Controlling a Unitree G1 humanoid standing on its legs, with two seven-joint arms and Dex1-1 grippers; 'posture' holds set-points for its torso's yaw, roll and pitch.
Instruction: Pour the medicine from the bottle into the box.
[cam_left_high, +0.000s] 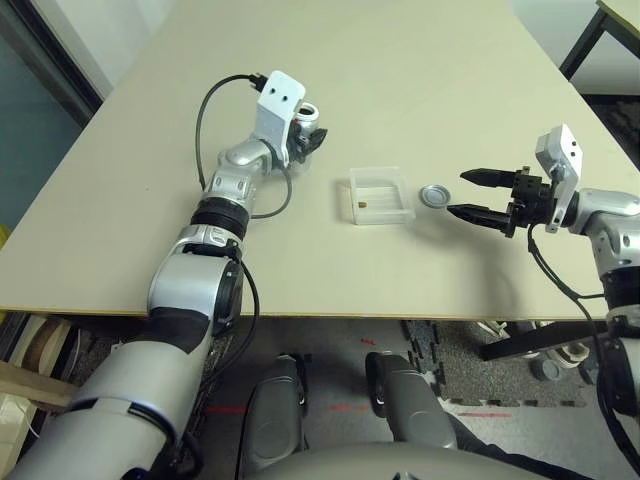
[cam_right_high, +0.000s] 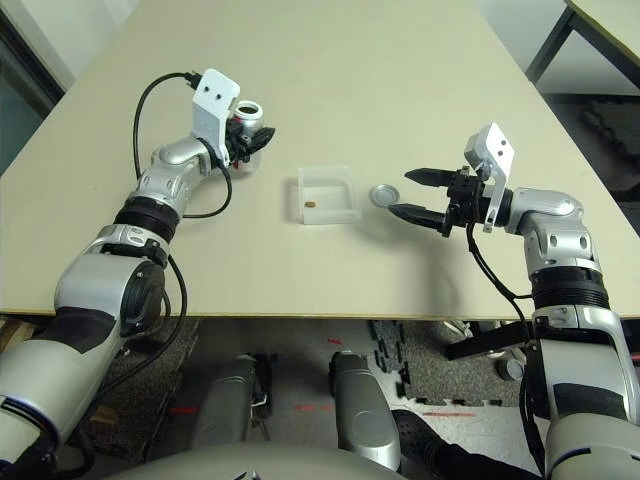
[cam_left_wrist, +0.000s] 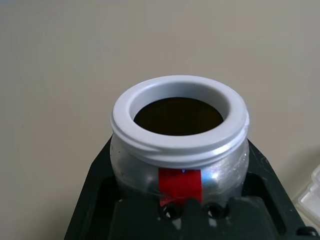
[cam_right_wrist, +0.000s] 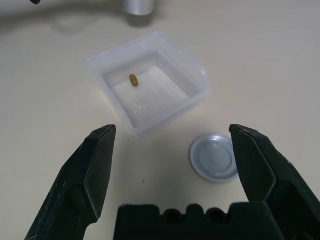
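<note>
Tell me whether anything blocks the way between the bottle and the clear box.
Nothing visible does. The left pincer holds the bottle upright, off to one side of the box, with bare table between them. The pill already lies inside the box. The grey cap sits on the box's right side, near the open right pincer.

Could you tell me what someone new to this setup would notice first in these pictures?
Probably the left gripper, raised over the table to the robot's left of the box, its jaws shut on the open-mouthed bottle. Next, the clear box at the table's middle with one small brownish medicine pill lying inside. Just right of it lies a round grey cap, with the right gripper hovering beside it, jaws wide open.
</note>
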